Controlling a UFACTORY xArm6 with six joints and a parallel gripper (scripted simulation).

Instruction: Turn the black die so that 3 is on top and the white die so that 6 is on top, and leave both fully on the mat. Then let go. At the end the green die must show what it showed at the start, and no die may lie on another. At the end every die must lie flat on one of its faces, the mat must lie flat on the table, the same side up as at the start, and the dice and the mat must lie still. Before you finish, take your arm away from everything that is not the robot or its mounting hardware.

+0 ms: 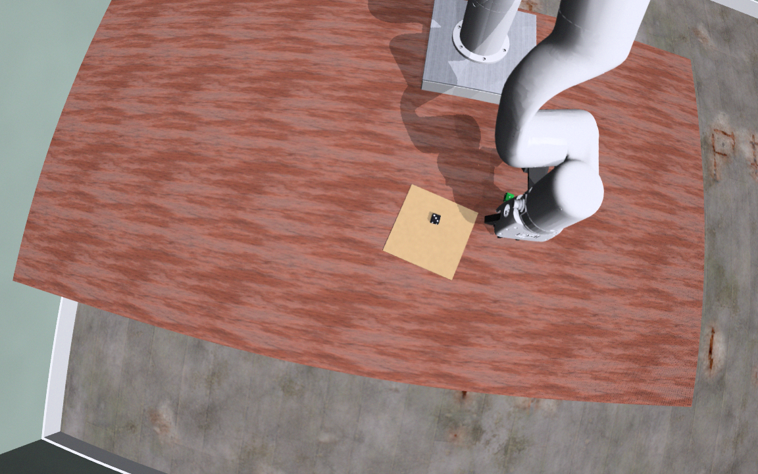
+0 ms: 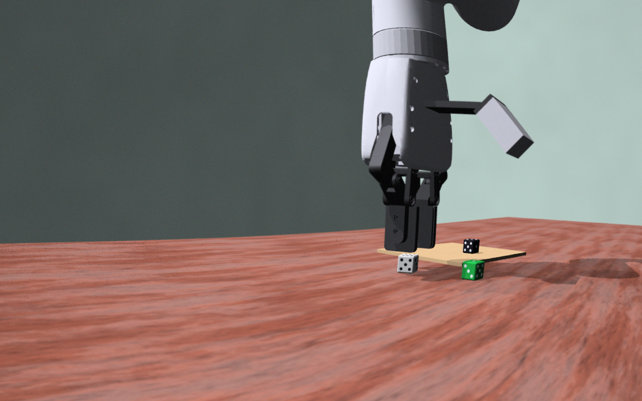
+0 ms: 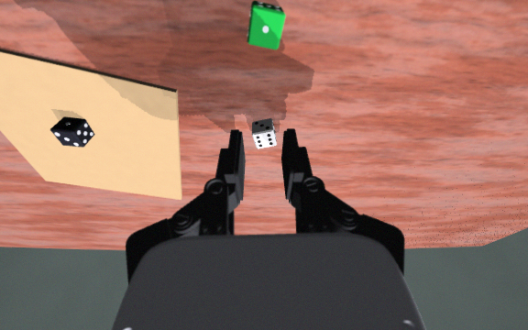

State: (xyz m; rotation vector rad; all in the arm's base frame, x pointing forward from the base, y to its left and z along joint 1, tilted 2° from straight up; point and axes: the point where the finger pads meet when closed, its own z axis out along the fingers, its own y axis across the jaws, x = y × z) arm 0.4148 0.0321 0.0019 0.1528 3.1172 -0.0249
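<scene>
"Where does your pincer (image 1: 491,218) (image 2: 414,248) (image 3: 263,144) stand?"

"You have it pointing down, fingers parted with nothing between them, tips just above the white die (image 2: 407,263) (image 3: 264,134). That die sits on the table (image 1: 222,176) (image 2: 263,324) (image 3: 383,82), off your mat (image 1: 429,247) (image 2: 443,253) (image 3: 140,151), six pips up."

"Can you read any writing?"

"There's lettering (image 1: 528,236) on your pincer's housing, too small to make out."

"And your arm (image 1: 547,141) (image 2: 408,19)?"

"It reaches out from its base plate (image 1: 458,70), bends, then drops to your pincer."

"The other dice?"

"Your green die (image 1: 509,196) (image 2: 472,269) (image 3: 266,26) is on the table, one pip up; your black die (image 1: 435,218) (image 2: 471,245) (image 3: 72,132) rests on the mat."
</scene>
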